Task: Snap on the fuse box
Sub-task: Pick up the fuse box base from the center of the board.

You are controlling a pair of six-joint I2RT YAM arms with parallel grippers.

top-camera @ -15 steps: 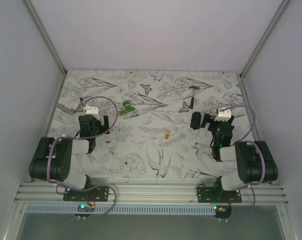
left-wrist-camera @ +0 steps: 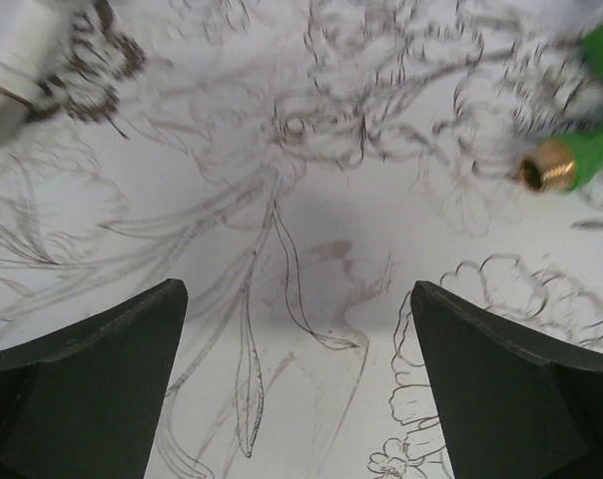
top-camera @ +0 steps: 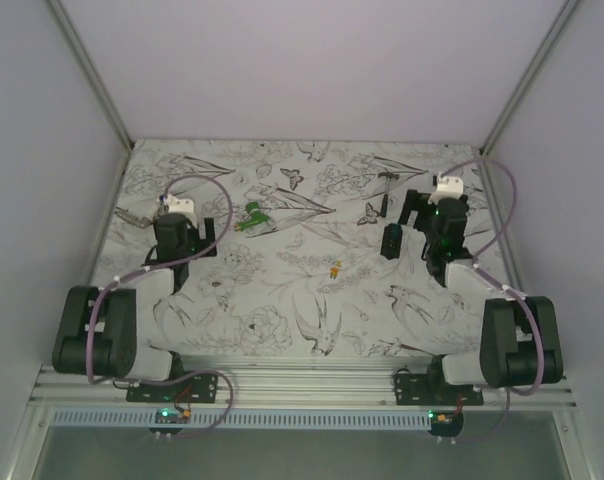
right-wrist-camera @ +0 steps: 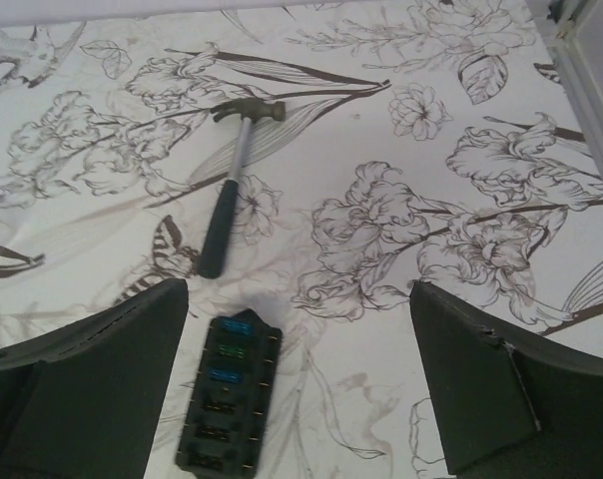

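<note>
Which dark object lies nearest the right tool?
The black oblong plastic fuse box: it lies close by the right tool, below its open fingers, while the small dark hammer lies farther off.

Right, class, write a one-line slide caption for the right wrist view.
Open fingers frame the fuse box, lying untouched on the floral cloth, a small hammer just beyond it.

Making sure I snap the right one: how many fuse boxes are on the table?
1. The fuse box lies on the right side of the table, close by the handle end of the hammer. Others may be hidden.
</note>
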